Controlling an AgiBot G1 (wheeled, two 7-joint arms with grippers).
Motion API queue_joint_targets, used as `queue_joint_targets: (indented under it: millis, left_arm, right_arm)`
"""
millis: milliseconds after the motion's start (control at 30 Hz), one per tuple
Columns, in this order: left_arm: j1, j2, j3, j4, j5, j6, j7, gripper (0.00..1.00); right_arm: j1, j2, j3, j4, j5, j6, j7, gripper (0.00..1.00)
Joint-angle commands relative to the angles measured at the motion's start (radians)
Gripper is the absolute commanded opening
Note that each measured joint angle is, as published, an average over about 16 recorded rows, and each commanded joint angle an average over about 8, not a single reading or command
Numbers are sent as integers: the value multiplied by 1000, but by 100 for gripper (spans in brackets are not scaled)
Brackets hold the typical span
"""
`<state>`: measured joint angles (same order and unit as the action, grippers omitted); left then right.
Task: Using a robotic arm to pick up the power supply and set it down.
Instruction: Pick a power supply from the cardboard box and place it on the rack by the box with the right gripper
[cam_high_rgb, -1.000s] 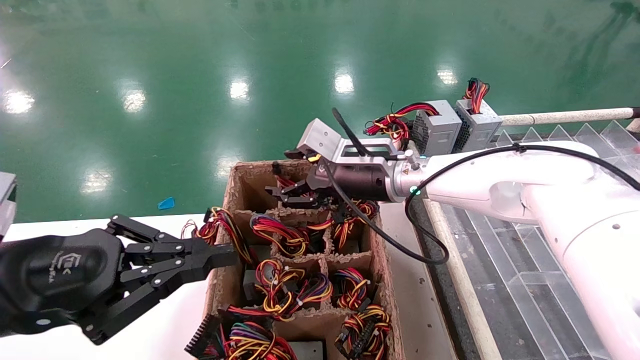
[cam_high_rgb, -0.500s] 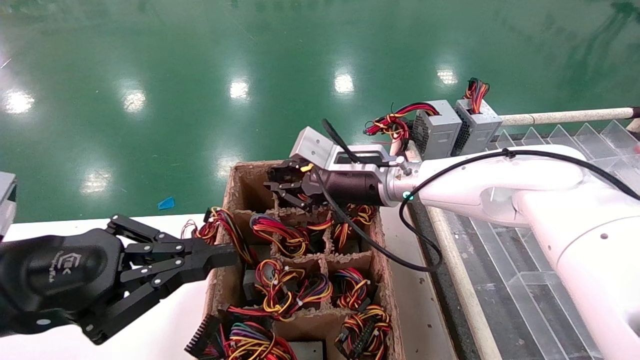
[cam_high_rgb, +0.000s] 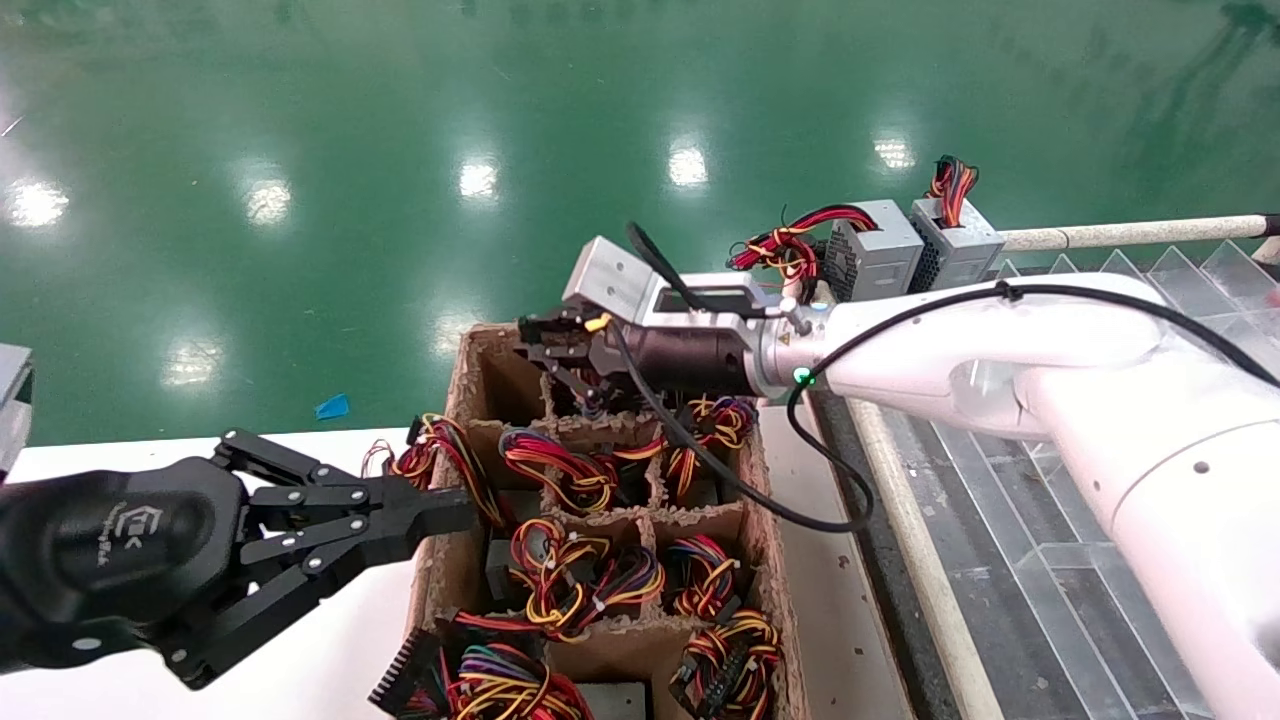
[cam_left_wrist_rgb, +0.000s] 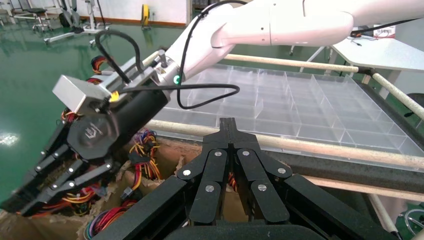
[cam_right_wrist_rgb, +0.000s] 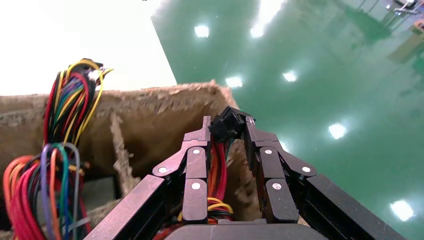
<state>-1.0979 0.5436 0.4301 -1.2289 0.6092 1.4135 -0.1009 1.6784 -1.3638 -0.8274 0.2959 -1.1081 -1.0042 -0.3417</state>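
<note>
My right gripper (cam_high_rgb: 545, 350), a black claw on the glossy white robotic arm (cam_high_rgb: 1000, 345), hangs over the far left compartment of the cardboard box (cam_high_rgb: 462, 372). In the right wrist view its fingertips (cam_right_wrist_rgb: 202, 131) are shut on a black connector (cam_right_wrist_rgb: 227, 125) and the red and orange wires (cam_right_wrist_rgb: 217, 172) that run back between the jaws. The power supply's grey body is hidden; only this wire bundle shows. My left gripper (cam_high_rgb: 450, 510) is shut and parked above the box's left wall, holding nothing.
The box's other compartments hold several coloured wire bundles (cam_high_rgb: 560, 470). Two grey boxes with red-and-black wires (cam_high_rgb: 880, 262) stand at the back right. A clear divided tray (cam_high_rgb: 1050, 560) lies to the right, behind a pale rail (cam_high_rgb: 910, 540).
The right gripper has shifted left over the box's far end. The left arm has stayed still.
</note>
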Motion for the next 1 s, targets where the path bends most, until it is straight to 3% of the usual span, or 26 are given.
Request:
queue_joint_targets:
  millis: [33,700,1000]
  left_arm:
    - [0,0,0,0,0,0,0,0]
    - [0,0,0,0,0,0,0,0]
    - [0,0,0,0,0,0,0,0]
  right_arm:
    - [7,1,-8,3,14,4,0,0]
    - [-5,-4,-136,72,146,41,16,0]
    - [44,3,-169,55,207,65,-2,0]
